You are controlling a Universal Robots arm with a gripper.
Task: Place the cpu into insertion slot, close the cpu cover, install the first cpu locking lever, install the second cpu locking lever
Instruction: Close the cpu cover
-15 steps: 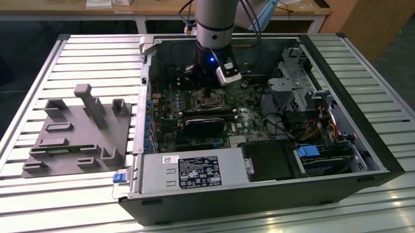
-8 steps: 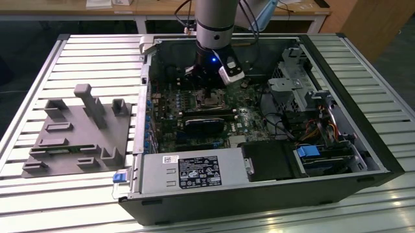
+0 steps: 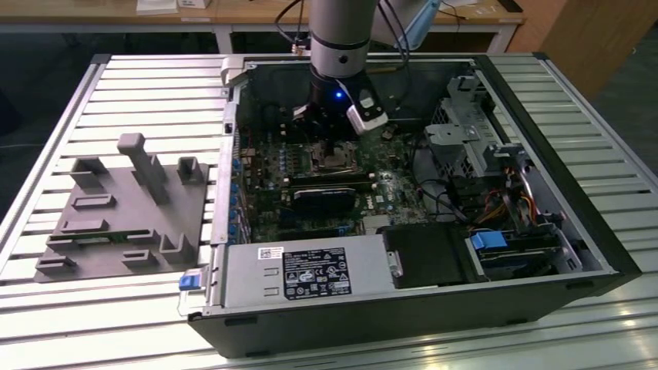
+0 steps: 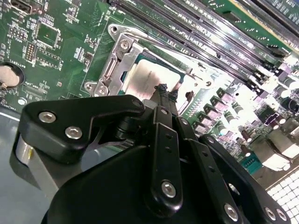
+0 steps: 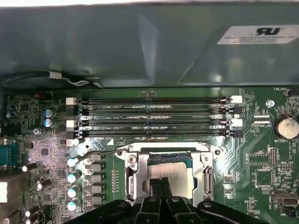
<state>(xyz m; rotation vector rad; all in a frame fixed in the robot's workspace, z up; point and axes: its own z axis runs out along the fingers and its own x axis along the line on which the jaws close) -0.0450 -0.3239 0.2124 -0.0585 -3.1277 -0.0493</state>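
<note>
The cpu (image 5: 174,171) lies flat in the insertion slot (image 3: 334,159), its silver-grey top showing in both wrist views (image 4: 145,78). The cpu cover (image 5: 168,149), a silver frame, lies down around it with the chip visible through its window. A thin wire locking lever (image 5: 100,153) slants away from the socket's corner, apart from the frame. My gripper (image 5: 161,183) hangs just above the chip, its two black fingertips (image 4: 162,89) pressed together with nothing between them. In the exterior view the arm's wrist (image 3: 340,108) stands over the board inside the open computer case.
Long black memory slots (image 5: 154,116) run beside the socket, with the case wall (image 5: 140,42) behind them. A coin battery (image 5: 286,127) and capacitors (image 5: 72,177) flank it. A drive cage (image 3: 473,131), power supply (image 3: 308,274) and grey fixture (image 3: 123,208) surround the board.
</note>
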